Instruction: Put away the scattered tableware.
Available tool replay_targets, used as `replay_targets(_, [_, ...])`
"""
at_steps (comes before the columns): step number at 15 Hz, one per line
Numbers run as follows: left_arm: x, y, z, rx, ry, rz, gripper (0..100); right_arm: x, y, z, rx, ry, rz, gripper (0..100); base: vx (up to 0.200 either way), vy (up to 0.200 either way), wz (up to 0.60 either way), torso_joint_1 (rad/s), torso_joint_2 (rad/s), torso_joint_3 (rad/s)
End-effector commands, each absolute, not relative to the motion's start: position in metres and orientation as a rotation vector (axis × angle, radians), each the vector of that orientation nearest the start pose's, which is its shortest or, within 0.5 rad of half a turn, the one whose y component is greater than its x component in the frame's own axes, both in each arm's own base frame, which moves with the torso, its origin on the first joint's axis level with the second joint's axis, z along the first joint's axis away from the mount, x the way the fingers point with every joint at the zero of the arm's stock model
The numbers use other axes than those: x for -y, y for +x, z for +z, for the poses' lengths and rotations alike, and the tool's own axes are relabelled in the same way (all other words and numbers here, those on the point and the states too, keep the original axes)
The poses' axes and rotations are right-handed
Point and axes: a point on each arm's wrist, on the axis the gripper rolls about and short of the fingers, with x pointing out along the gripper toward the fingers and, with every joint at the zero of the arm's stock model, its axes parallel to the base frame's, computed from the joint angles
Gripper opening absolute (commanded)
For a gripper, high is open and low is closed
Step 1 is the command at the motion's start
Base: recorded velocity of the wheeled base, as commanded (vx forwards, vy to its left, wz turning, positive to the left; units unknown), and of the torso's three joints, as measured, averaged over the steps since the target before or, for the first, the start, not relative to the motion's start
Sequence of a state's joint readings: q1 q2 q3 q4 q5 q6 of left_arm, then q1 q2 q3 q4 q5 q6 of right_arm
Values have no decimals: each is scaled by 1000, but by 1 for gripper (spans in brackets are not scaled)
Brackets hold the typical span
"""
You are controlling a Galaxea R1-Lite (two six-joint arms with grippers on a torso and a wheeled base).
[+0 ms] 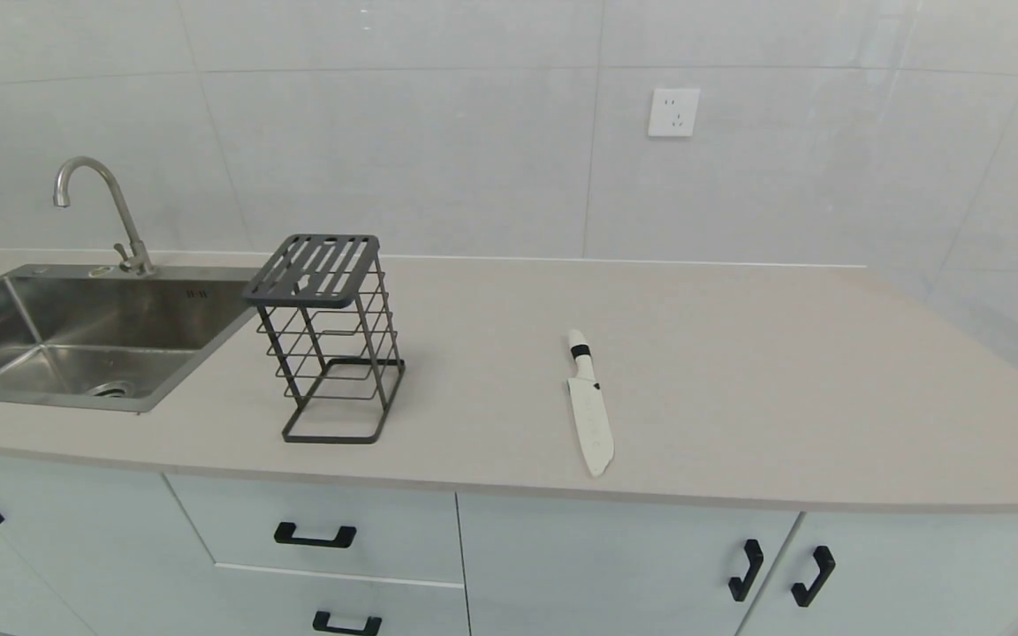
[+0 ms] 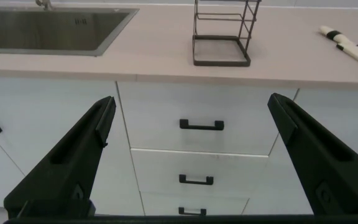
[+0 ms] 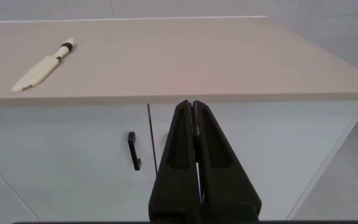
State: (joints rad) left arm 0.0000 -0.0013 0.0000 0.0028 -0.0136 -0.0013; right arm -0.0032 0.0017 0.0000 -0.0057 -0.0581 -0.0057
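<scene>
**Kitchen counter: knife lying loose, both grippers raised and empty-handed**

Cabinet fronts stand nearest, below the counter edge. The left gripper [image 2: 191,102] sits above counter height before a stack of drawers [image 2: 197,146], its fingers spread wide with nothing between them. The right gripper [image 3: 192,104] shows against a cabinet door [image 3: 67,155] under the counter's right stretch, its fingers pressed together and holding nothing.

On the beige counter [image 1: 739,371], a white knife [image 1: 588,406] lies flat near the front edge, tip toward the edge, its black-banded handle pointing to the wall. To its left, well apart from it, a black wire rack [image 1: 328,340] stands upright. Beyond the rack's left side lies the steel sink [image 1: 76,305] with a faucet [image 1: 107,203] behind it. A wall outlet [image 1: 673,112] sits on the tiled wall farthest back.
</scene>
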Motion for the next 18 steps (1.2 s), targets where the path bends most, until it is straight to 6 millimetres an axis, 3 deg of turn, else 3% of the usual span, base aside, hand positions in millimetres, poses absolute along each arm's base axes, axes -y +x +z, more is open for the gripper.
replay_targets(1, [0, -23, 75, -3, -2, -14, 100, 1, -23, 76, 3, -6, -61, 0, 0, 0, 0, 203, -549, -344])
replay_targets(7, [0, -23, 75, -3, -2, -14, 100, 1, -23, 76, 3, -5, -60, 0, 0, 0, 0, 225, -578, -356])
replay_targets(9, [0, -23, 75, -3, -2, -14, 100, 1, -23, 76, 3, -5, -61, 0, 200, 200, 0, 207, -557, -307])
replay_targets(18, [0, -23, 75, -3, -2, -14, 100, 1, -23, 76, 3, -6, -60, 0, 22, 22, 0, 15, -30, -16])
